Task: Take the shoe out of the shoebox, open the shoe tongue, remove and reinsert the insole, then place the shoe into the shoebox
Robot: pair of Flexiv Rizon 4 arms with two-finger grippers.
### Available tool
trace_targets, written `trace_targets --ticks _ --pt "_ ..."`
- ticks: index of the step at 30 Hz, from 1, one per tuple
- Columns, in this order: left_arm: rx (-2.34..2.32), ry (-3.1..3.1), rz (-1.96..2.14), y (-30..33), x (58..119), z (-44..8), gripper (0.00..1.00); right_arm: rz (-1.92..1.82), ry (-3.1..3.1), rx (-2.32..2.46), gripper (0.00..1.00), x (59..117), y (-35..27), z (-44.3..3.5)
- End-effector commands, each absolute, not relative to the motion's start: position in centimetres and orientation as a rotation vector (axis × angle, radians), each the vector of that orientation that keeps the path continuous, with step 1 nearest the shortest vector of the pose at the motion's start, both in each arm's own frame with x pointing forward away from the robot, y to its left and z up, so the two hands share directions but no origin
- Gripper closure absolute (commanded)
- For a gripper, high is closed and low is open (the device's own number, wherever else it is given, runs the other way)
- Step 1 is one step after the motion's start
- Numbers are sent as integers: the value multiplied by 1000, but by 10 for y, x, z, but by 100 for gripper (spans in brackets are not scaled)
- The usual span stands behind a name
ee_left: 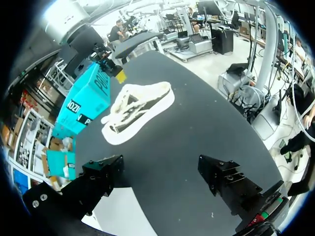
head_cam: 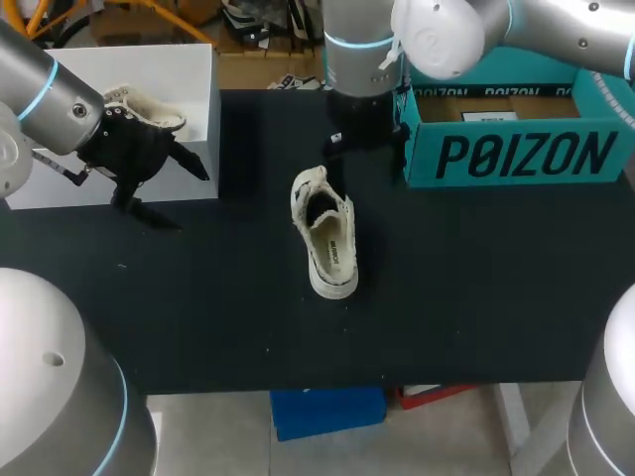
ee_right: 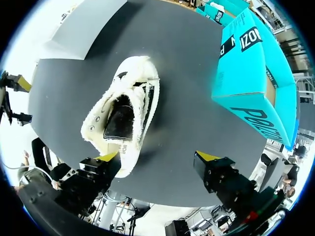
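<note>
Head view: black desk [head_cam: 476,288]. A white sneaker [head_cam: 325,235] lies alone at mid-desk, outside both boxes, opening up. The teal shoebox [head_cam: 516,149] is far right, its right end cut off. A white box [head_cam: 60,119] is far left, with a second shoe [head_cam: 149,107] inside, partly hidden by the left arm. The left pincer [head_cam: 164,188] hangs at the white box's near right corner, fingers spread and nothing between them. The right pincer [head_cam: 369,147] is just beyond the sneaker's far end, beside the shoebox. Its fingers are dark on dark and hard to make out here.

Left wrist view: the left pincer [ee_left: 162,172] is wide open and empty, its yellow tips not visible. The white sneaker [ee_left: 138,110] lies well ahead of it, and the teal shoebox [ee_left: 83,101] is beside the sneaker. The right pincer [ee_left: 106,59] is beyond the sneaker, one yellow tip visible. A white box corner [ee_left: 123,216] sits under one finger.

Right wrist view: the right pincer [ee_right: 157,157] is open. One yellow tip overlaps the end of the white sneaker [ee_right: 123,118]; I cannot tell whether it touches. The other finger is well clear of the sneaker. The shoe's dark inside [ee_right: 118,123] shows in the opening. The teal shoebox [ee_right: 256,69] is beside the sneaker and partly cut off.
</note>
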State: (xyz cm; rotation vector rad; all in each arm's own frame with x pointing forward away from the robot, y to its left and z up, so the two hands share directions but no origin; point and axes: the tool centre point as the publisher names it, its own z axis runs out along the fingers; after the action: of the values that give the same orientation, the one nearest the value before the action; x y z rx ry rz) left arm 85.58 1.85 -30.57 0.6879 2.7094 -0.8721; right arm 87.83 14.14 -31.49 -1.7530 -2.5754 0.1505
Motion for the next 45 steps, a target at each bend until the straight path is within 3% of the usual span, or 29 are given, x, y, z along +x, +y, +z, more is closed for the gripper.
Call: trace_targets --ticks 1,6,8,9,12,20,26,30,36,38,45 --pt "689 2704 -871 19 855 -307 0 138 -2566 -1743 7 884 141 -325" --pt "689 2704 -871 19 855 -307 0 131 -2555 -1732 7 885 142 -335" --pt "689 2704 -871 19 855 -307 0 131 -2552 -1729 16 886 142 -338" --pt "689 2704 -871 19 855 -307 0 130 -2550 -1729 28 886 143 -340" --pt "689 2704 -871 19 855 -307 0 128 -2544 -1727 24 885 144 -344" --pt "689 2704 -871 19 855 -307 0 124 -2522 -1722 26 880 148 -357" --pt "689 2704 -871 19 855 -307 0 118 -2507 -1724 36 876 151 -367" --pt "689 2704 -871 19 855 -307 0 112 -2496 -1727 36 875 153 -374" --pt "689 2704 -871 19 855 -307 0 99 -2479 -1739 50 877 155 -385" --pt "689 2704 -871 19 855 -307 0 98 -2477 -1745 44 877 156 -388" --pt "689 2704 -871 19 855 -307 0 91 -2452 -1739 47 871 164 -400"
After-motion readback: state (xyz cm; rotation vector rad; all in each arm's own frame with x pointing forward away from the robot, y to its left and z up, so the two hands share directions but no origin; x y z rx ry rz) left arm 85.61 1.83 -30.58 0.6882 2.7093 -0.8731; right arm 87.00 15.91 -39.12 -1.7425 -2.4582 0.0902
